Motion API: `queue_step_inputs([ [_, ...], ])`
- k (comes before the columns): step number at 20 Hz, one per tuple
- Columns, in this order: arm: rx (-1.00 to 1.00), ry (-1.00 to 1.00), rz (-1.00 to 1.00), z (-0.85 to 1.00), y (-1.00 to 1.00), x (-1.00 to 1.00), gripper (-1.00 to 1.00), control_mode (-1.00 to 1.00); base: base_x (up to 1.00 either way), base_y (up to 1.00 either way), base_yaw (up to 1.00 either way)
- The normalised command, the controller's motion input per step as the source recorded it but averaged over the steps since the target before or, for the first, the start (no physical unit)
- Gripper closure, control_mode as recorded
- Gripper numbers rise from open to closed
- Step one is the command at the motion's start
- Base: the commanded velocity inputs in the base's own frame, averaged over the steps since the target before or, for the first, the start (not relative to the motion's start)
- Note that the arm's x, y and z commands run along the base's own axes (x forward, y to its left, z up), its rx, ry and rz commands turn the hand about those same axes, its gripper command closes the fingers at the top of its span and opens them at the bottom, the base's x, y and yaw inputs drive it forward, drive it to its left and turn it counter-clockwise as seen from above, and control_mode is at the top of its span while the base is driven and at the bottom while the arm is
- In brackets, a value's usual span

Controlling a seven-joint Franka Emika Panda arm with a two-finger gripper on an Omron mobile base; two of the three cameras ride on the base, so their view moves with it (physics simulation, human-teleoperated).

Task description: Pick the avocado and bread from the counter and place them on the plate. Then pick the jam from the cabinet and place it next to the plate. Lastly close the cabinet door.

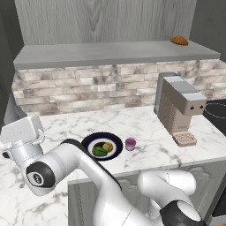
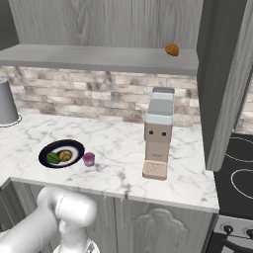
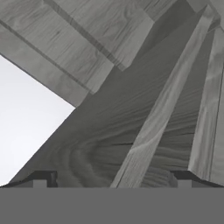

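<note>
No readable text, labels, brands, numbers or signs in any view — nothing legible on any surface.
</note>
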Motion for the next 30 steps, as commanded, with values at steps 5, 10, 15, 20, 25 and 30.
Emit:
queue_step_inputs([
  [5,0.00,-0.05,0.00,0.00,0.14,0.25,-1.00,-1.00,0.00,0.00,0.00],
  [10,0.00,-0.12,0.01,0.01,0.18,0.21,-1.00,-1.00,0.00,0.00,0.00],
  [15,0.04,-0.25,0.00,0.46,0.01,0.01,-1.00,-1.00,0.00,0.00,0.00],
  [20,0.10,-0.23,0.00,0.75,-0.27,0.00,-1.00,-1.00,0.00,0.00,0.00],
  [25,0.13,-0.13,0.00,0.78,-0.53,0.00,-1.00,-1.00,0.00,0.00,0.00],
  [30,0.25,-0.01,0.01,0.67,-0.95,0.00,-1.00,-1.00,0.00,0.00,0.00],
])
